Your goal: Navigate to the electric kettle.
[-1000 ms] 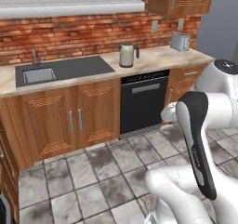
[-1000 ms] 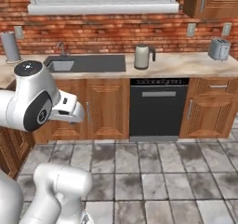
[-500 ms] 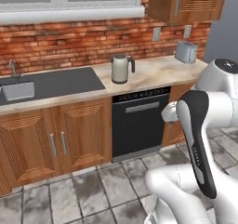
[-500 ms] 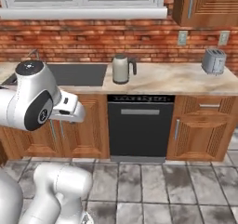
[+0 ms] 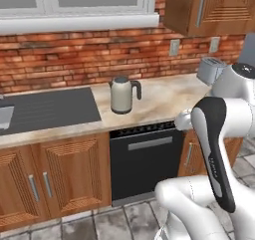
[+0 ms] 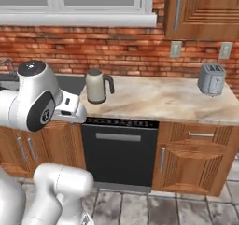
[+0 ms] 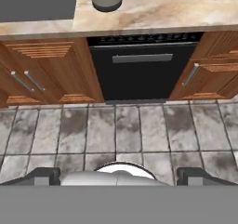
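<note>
The small cream rounded kettle with its dark lid is seen upright on the pale stone desk, above the black dishwasher. The claw is apart

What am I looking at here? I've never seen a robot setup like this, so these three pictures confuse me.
It is a rendered kitchen with a white robot arm on a driving base. Two cameras ride on the base, looking forward past the arm from its left and right. The third sits on the hand, looking down at the floor tiles and the black dishwasher; the gripper, with its dark fingertips at the bottom, holds nothing and is open. On the counter stand the cream electric kettle it is driving to and a silver toaster. A dark sink lies left of the kettle.
</note>
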